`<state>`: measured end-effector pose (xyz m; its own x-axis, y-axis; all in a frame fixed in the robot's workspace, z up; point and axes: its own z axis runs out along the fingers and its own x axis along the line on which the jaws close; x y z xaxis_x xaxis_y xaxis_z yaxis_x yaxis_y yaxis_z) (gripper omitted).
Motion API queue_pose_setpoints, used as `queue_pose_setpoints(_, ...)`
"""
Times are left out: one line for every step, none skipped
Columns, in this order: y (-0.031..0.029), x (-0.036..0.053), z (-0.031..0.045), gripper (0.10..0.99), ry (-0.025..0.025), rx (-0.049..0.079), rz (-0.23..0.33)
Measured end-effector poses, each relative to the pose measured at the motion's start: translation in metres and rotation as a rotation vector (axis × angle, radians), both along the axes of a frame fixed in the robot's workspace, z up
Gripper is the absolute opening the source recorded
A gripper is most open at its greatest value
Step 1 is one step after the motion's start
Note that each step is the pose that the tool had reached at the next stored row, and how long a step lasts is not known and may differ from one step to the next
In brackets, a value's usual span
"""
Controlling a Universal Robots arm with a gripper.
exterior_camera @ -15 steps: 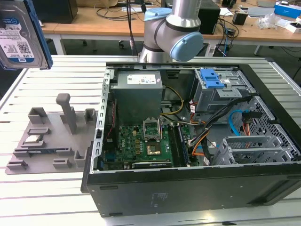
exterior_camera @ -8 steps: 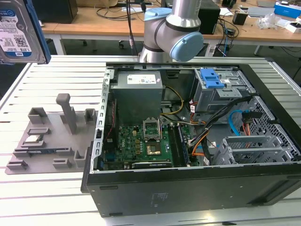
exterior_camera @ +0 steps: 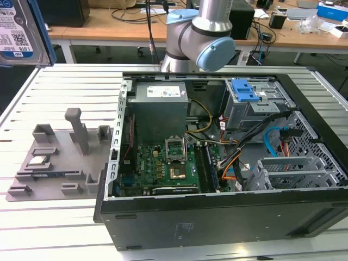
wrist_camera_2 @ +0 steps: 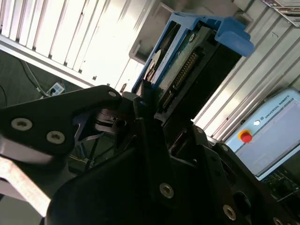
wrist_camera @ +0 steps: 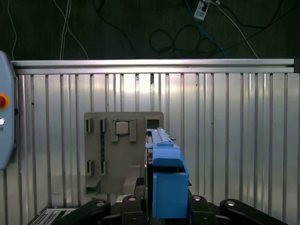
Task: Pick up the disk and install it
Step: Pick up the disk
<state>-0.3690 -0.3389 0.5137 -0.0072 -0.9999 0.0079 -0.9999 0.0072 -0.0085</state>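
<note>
Disk in its blue carrier hangs high at the exterior view's left edge, clamped between your fingers, its long axis running straight out from them. Under it, the grey fixture on the desk holds a small square chip. Further right sits the open case, its blue-latched drive cage at the far right, well apart from the disk.

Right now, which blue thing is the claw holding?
The disk in its blue carrier frame, gripped in the claw; the blue latch sits apart on the grey cage.
</note>
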Motion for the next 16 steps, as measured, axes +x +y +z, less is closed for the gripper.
queue_pose_setpoints(0.0, 0.0, 0.002, 0.361, -0.0001, 0.0, 0.0)
queue_pose_setpoints(0.0, 0.0, 0.0035, 0.361, -0.0001, 0.0, 0.0)
queue_pose_setpoints(0.0, 0.0, 0.0061, 0.361, -0.0001, 0.0, 0.0)
queue_pose_setpoints(0.0, 0.0, 0.0078, 0.361, -0.0001, 0.0, 0.0)
queue_pose_setpoints(0.0, 0.0, 0.0093, 0.361, 0.0, 0.0, 0.0)
queue_pose_setpoints(0.0, 0.0, 0.0116, 0.361, -0.0001, 0.0, 0.0)
queue_pose_setpoints(0.0, 0.0, 0.0133, 0.361, -0.0001, 0.0, 0.0)
queue_pose_setpoints(0.0, 0.0, 0.0157, 0.361, -0.0001, 0.0, 0.0)
queue_pose_setpoints(0.0, 0.0001, 0.0188, 0.361, -0.0001, 0.0, 0.0)
queue_pose_setpoints(0.0, 0.0001, 0.0213, 0.361, -0.0001, 0.0, 0.0)
queue_pose_setpoints(0.0, 0.0001, 0.0256, 0.361, -0.0001, 0.0, 0.0)
queue_pose_setpoints(0.0, 0.0001, 0.028, 0.361, 0.0, 0.0, 0.0)
queue_pose_setpoints(0.0, 0.0001, 0.0317, 0.361, 0.0, 0.0, 0.0)
queue_pose_setpoints(0.0, 0.0001, 0.0342, 0.361, -0.0001, 0.0, 0.0)
queue_pose_setpoints(0.0, 0.0001, 0.0368, 0.361, -0.0001, 0.0, 0.0)
queue_pose_setpoints(0.0, 0.0002, 0.0412, 0.361, -0.0001, 0.0, 0.0)
